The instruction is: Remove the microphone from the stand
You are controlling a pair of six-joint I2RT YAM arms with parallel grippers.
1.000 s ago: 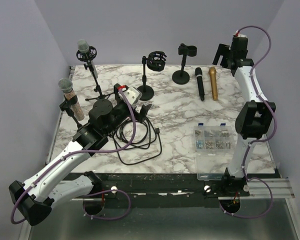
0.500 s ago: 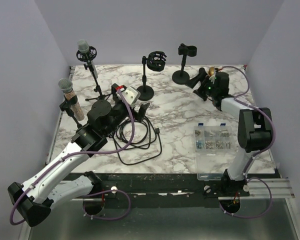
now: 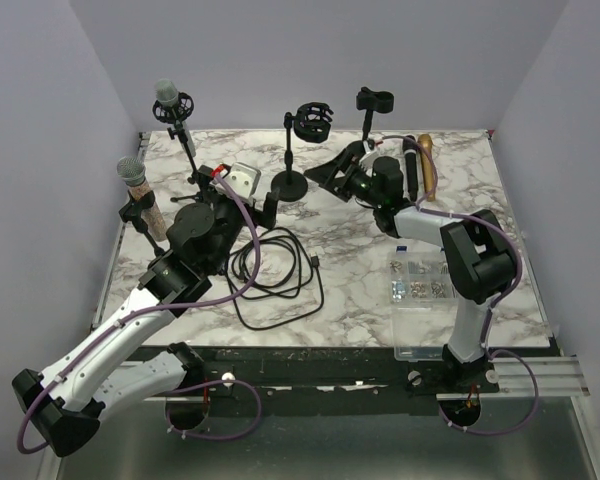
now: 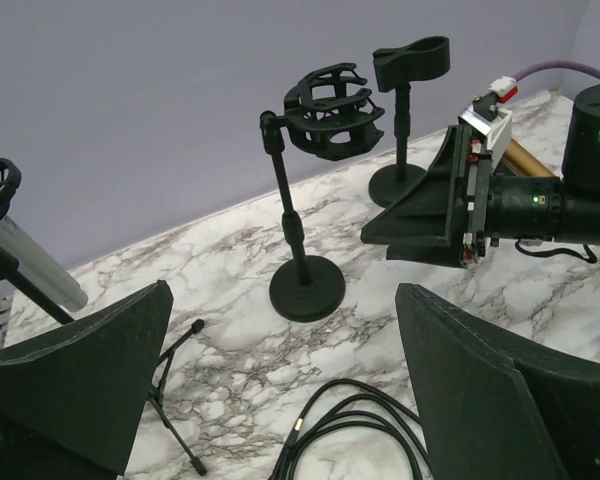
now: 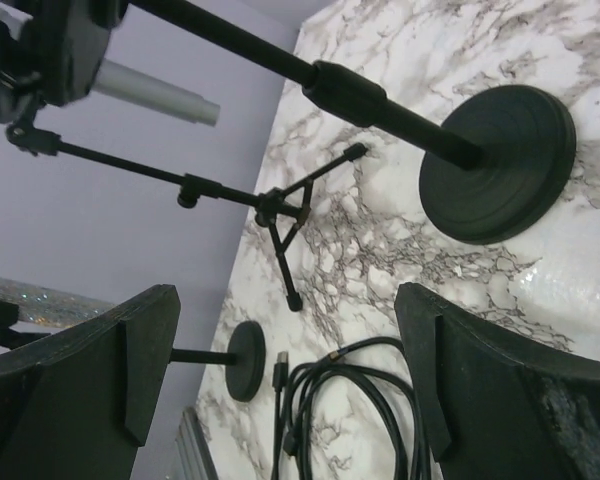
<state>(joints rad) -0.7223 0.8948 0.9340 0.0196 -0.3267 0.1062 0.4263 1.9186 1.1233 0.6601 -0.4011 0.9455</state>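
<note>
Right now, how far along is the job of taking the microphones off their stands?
Not done yet: a black microphone and a gold microphone lie on the table, and the shock-mount stand and clip stand are empty. In hand: nothing; the left hand and right hand are both open and empty. Left: a silver microphone and a second microphone sit in stands at the left.

L tool [image 4: 282, 295] wide open, R tool [image 5: 285, 295] wide open, arms extended, tips facing each other
</note>
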